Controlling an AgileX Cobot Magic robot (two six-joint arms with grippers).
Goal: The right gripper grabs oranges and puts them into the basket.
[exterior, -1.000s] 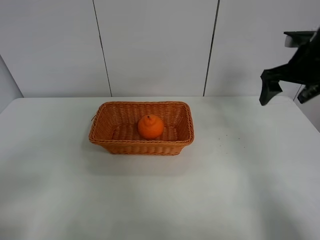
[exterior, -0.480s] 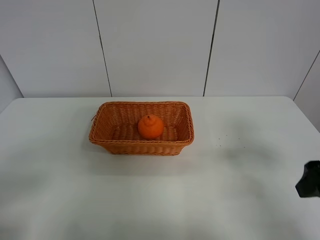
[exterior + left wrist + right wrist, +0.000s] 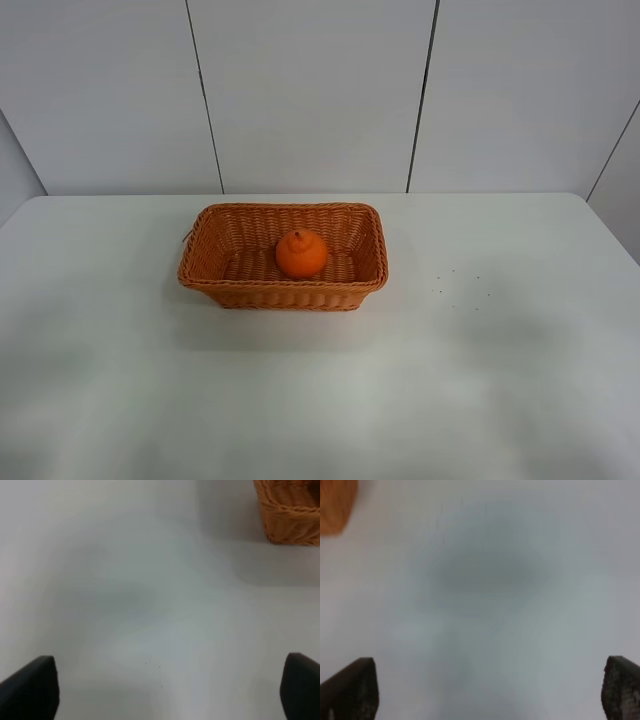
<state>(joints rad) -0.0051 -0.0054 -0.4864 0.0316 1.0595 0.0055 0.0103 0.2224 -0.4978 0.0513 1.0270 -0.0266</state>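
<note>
The orange (image 3: 301,253) sits inside the wicker basket (image 3: 215,280) on the white table, upright with its knobby top up. No arm shows in the exterior high view. My right gripper (image 3: 490,690) is open and empty over bare table; its fingertips (image 3: 350,687) show at both lower corners of the right wrist view, and a blurred corner of the basket (image 3: 335,505) shows there too. My left gripper (image 3: 167,687) is open and empty over bare table, with a corner of the basket (image 3: 292,512) in its view.
The white table (image 3: 480,380) ends at a panelled white wall (image 3: 310,95) behind the basket. A few tiny dark specks (image 3: 455,282) lie on the table right of the basket.
The right arm, at the upper right one second ago, moved to the lower right edge half a second ago and is now out of the exterior high view. Basket and orange have not moved.
</note>
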